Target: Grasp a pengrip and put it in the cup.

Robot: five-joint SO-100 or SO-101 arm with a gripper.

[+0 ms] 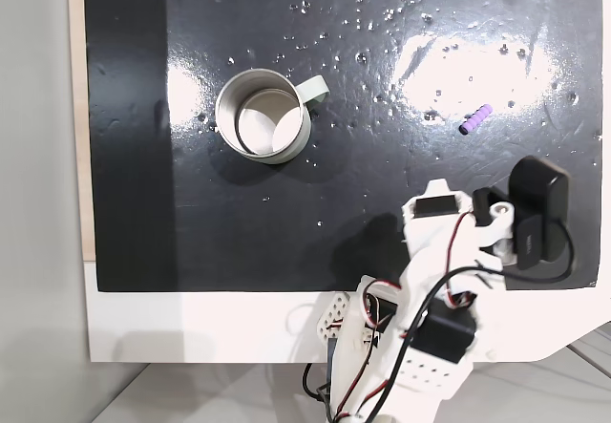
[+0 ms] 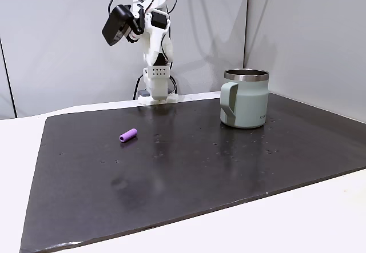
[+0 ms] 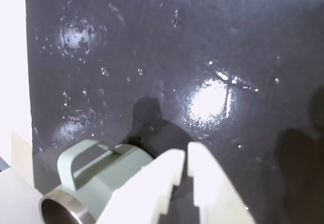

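- Progress: we judge the task to be at its very start. Nothing has been grasped and nothing has been delivered; the reach, the grasp, the carry and the drop are all left to do.
- The pengrip lies on its side on the dark mat, loose and touched by nothing. In a fixed view from above it sits toward the right side, just ahead of the arm; in the side-on fixed view it lies on the left part of the mat, well apart from the cup.
- The cup stands upright on the mat. Its mouth is open to the camera above, and we see only a pale interior with nothing inside. From the side its handle is on the left.
- The tool holds nothing. In the wrist view its two pale fingers stand nearly together, with only a narrow slit between them.
- The arm is folded up above its base at the back edge of the tabletop, raised well clear of the mat.
- In the wrist view the cup shows at the lower left, partly behind the fingers.
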